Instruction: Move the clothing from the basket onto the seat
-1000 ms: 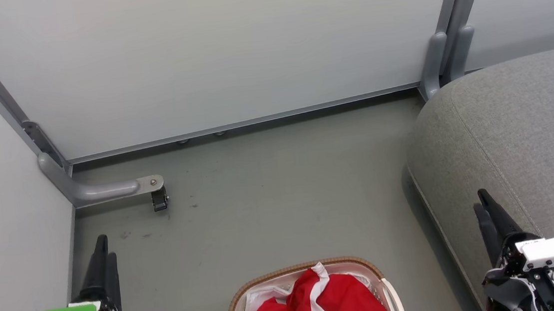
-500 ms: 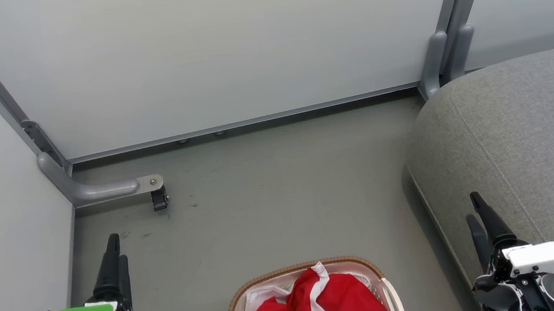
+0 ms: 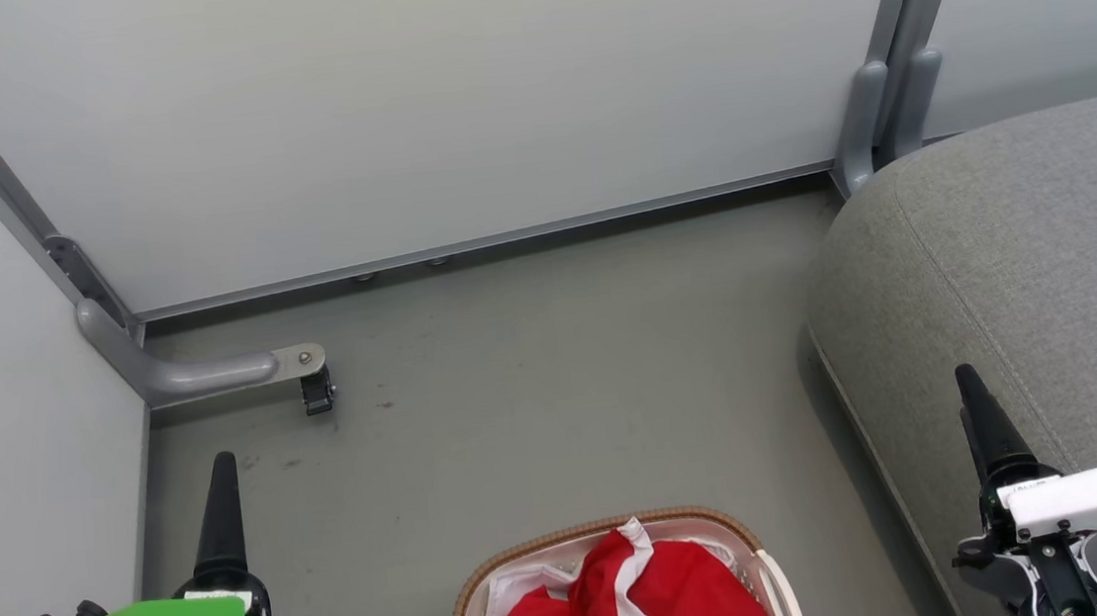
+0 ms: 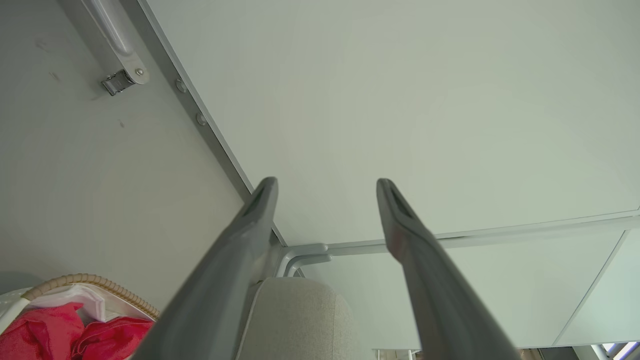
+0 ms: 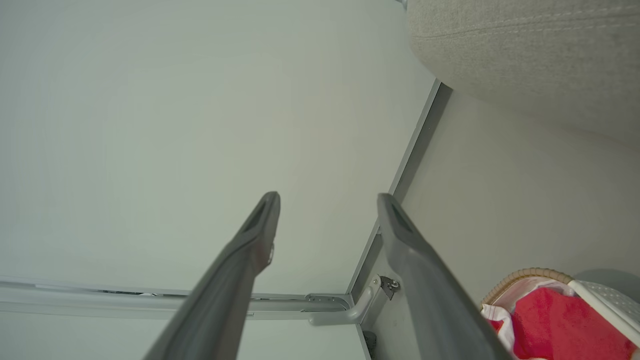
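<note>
Along our right gripper [image 5: 327, 200] we saw its two dark fingers [image 5: 235, 280] standing well apart with nothing between them, their tips set against a pale wall panel [image 5: 175, 125]. The grey seat [image 5: 525, 50] filled the upper right corner, its stitched seam showing, and the bare grey floor [image 5: 500, 190] ran beneath it. At the lower right lay the basket [image 5: 525, 273] with its brown woven rim and white perforated wall, the red clothing [image 5: 555, 320] heaped inside, while a grey metal foot [image 5: 362, 305] stood at the base of the panels between the fingers.
</note>
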